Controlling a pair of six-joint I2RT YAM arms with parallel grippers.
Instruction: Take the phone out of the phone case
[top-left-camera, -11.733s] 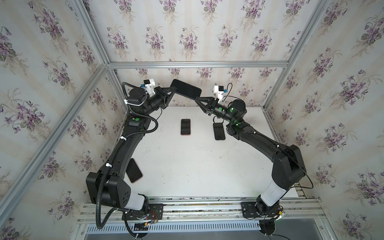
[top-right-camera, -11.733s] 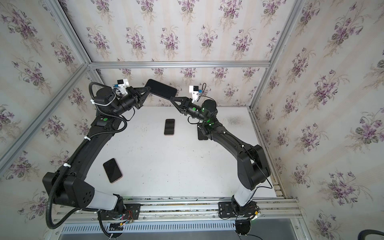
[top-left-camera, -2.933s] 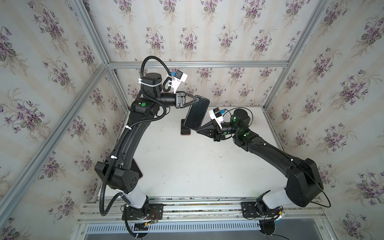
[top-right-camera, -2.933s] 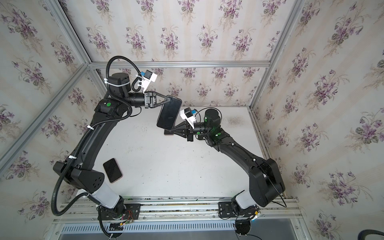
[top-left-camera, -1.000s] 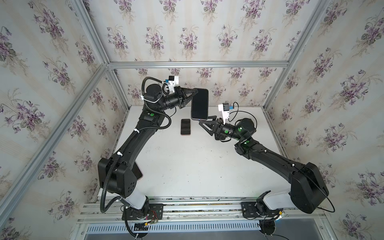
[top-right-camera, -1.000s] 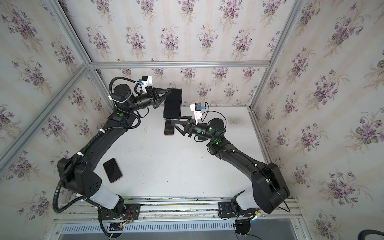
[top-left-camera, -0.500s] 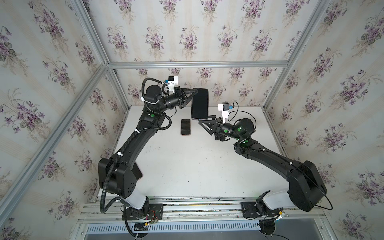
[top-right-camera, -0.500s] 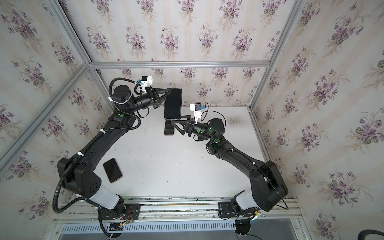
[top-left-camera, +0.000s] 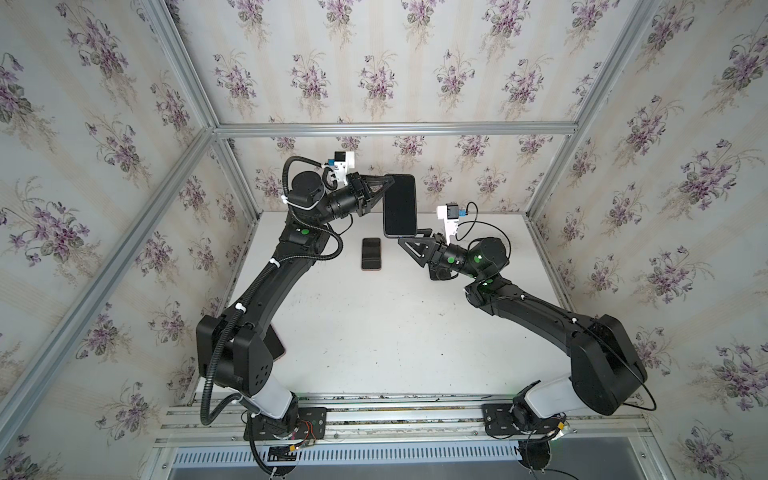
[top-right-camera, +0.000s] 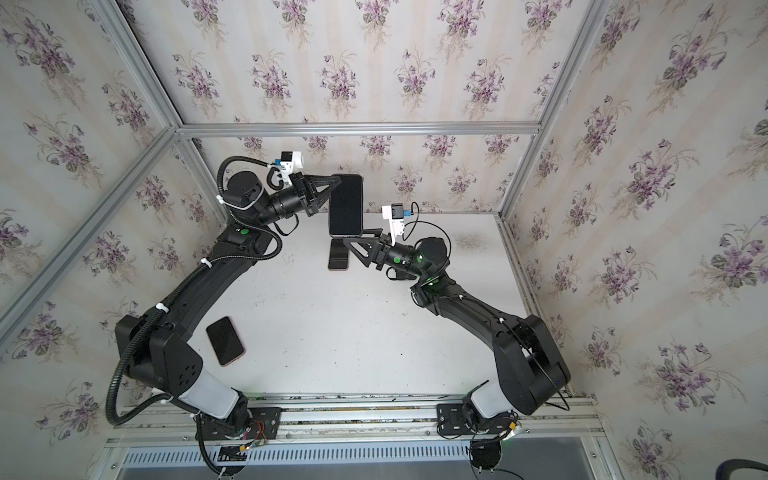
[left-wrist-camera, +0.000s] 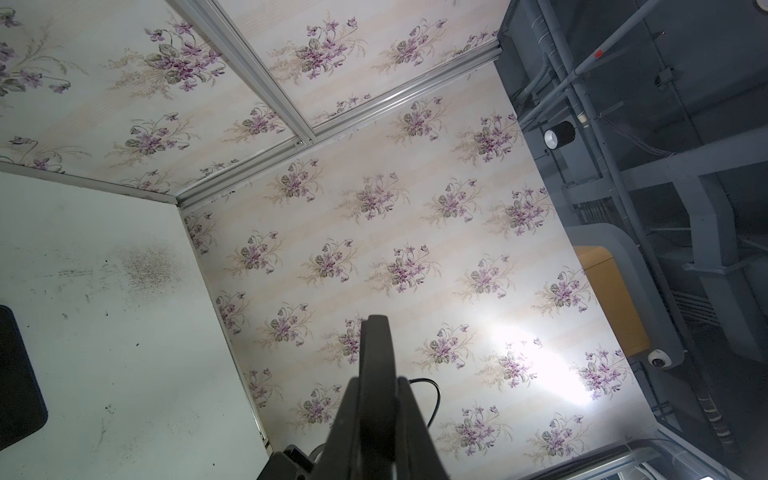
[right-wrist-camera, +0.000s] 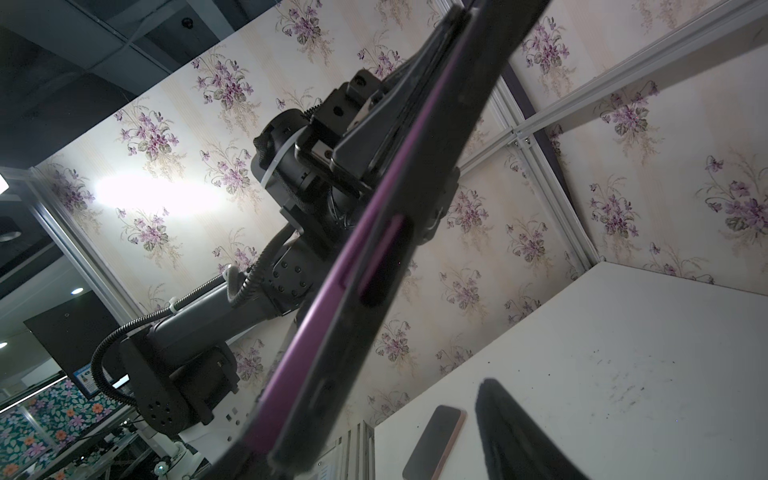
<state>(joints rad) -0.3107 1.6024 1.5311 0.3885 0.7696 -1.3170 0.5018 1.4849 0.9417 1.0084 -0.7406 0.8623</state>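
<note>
The phone in its phone case (top-left-camera: 399, 205) (top-right-camera: 345, 204) hangs upright in the air over the back of the table, screen facing the top views. My left gripper (top-left-camera: 388, 183) (top-right-camera: 336, 180) is shut on its upper left edge; the left wrist view shows the case edge-on (left-wrist-camera: 376, 357) between the fingers. My right gripper (top-left-camera: 409, 235) (top-right-camera: 353, 237) stands open at the phone's lower end, not closed on it. In the right wrist view the purple phone (right-wrist-camera: 309, 332) shows along the black case (right-wrist-camera: 415, 187), with one finger (right-wrist-camera: 511, 432) apart from it and the other hidden.
A second phone (top-left-camera: 371, 254) (top-right-camera: 338, 255) (right-wrist-camera: 434, 440) lies flat on the white table (top-left-camera: 374, 332) below the held one. Another phone (top-right-camera: 225, 340) lies front left beside the left arm's base. Papered walls with metal rails (top-left-camera: 395, 126) enclose the table.
About three seconds ago the left arm held the phone tilted; it now hangs upright with the right gripper at its lower end. Over the last second almost nothing moved.
</note>
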